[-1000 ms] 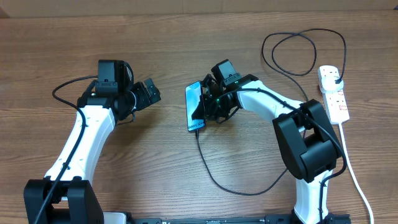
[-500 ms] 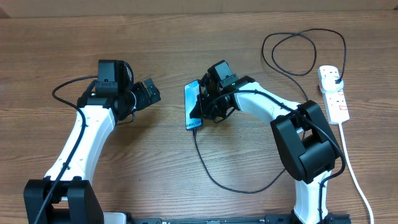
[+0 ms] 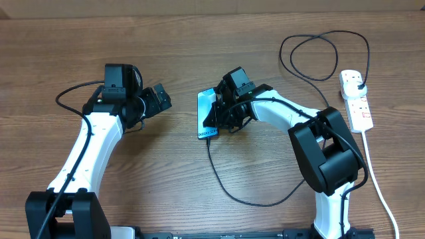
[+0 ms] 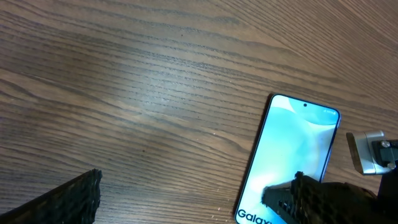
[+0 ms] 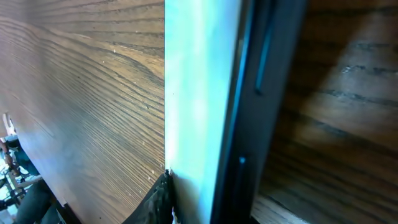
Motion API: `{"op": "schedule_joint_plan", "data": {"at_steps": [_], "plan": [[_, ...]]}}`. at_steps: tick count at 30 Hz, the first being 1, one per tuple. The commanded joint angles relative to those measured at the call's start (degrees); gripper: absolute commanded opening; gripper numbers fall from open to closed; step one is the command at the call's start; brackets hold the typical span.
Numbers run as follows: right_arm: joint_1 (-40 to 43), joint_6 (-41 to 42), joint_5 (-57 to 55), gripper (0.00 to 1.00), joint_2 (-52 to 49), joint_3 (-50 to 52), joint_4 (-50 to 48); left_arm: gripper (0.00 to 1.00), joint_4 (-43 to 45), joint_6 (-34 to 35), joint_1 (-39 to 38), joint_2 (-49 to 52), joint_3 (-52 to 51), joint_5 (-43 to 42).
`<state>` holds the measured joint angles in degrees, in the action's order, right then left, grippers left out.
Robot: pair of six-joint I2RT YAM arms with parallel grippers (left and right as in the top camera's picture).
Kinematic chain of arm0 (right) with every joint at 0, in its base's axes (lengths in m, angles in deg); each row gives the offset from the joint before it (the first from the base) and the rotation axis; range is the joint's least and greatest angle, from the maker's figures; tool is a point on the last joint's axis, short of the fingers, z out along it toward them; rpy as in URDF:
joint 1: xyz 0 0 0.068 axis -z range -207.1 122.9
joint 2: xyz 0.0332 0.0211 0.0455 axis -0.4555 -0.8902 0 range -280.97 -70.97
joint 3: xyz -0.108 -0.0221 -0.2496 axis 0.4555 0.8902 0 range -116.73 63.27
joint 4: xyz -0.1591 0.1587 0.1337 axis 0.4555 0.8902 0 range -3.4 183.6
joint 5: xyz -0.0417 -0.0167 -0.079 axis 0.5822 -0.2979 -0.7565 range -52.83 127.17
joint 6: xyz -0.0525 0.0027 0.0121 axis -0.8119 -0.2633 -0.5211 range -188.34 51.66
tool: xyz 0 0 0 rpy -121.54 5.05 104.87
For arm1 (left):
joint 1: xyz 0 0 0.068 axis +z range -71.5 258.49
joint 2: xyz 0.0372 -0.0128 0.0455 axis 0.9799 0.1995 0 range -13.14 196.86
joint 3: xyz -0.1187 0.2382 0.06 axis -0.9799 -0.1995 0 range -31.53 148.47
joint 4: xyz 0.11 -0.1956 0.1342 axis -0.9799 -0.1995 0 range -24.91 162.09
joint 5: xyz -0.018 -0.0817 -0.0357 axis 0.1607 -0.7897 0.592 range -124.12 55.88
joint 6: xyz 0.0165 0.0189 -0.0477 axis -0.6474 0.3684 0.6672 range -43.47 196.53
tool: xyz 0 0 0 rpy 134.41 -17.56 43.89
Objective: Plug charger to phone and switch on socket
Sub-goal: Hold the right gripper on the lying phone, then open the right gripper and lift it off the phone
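Note:
The phone (image 3: 205,113), its light-blue screen lit, lies at the table's middle. My right gripper (image 3: 221,113) is starting to open at its right side. In the right wrist view the phone (image 5: 202,93) shows edge-on, and the gripper (image 5: 199,186) has one finger against the screen; the other finger is hidden. The charger cable (image 3: 214,161) runs from the phone's near end, loops under my right arm, and its black plug (image 3: 359,84) sits in the white socket (image 3: 356,103). My left gripper (image 3: 159,99) is open and empty, left of the phone (image 4: 292,149); its fingers (image 4: 193,205) are wide apart.
The socket's thick white cord (image 3: 375,179) runs down the right side toward the front edge. The charger makes a wide loop (image 3: 312,40) at the back right. Bare wooden table (image 3: 159,172) lies between the arms.
My right gripper and the phone have shifted slightly left. The left arm has not moved.

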<state>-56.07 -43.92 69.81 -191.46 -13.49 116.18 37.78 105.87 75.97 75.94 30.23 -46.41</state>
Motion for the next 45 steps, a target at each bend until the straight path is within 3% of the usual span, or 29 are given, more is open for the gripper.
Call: {"op": "schedule_joint_plan", "data": {"at_steps": [1,9,23,28,37,40,45], "plan": [[-0.3,-0.1,-1.6,0.19,0.5,0.7,0.0,1.0,0.0,-1.5,-0.1,-1.0,0.2,0.7],[-0.3,-0.1,-2.9,0.31,0.5,0.7,0.0,1.0,0.0,-1.5,-0.1,-1.0,0.2,0.7],[-0.3,2.6,-6.1,0.37,0.5,0.7,0.5,1.0,0.0,-1.5,-0.1,-1.0,0.2,0.7],[-0.3,2.8,-7.0,0.5,0.5,0.7,0.5,1.0,0.0,-1.5,-0.1,-1.0,0.2,0.7],[-0.3,2.9,-7.1,0.53,0.5,0.7,0.5,1.0,0.0,-1.5,-0.1,-1.0,0.2,0.7],[-0.3,3.3,-7.6,0.63,0.5,0.7,0.6,1.0,0.0,-1.5,-0.1,-1.0,0.2,0.7],[-0.3,4.8,-9.7,0.64,0.5,0.7,0.9,1.0,0.0,-1.5,-0.1,-1.0,0.2,0.7]]}}
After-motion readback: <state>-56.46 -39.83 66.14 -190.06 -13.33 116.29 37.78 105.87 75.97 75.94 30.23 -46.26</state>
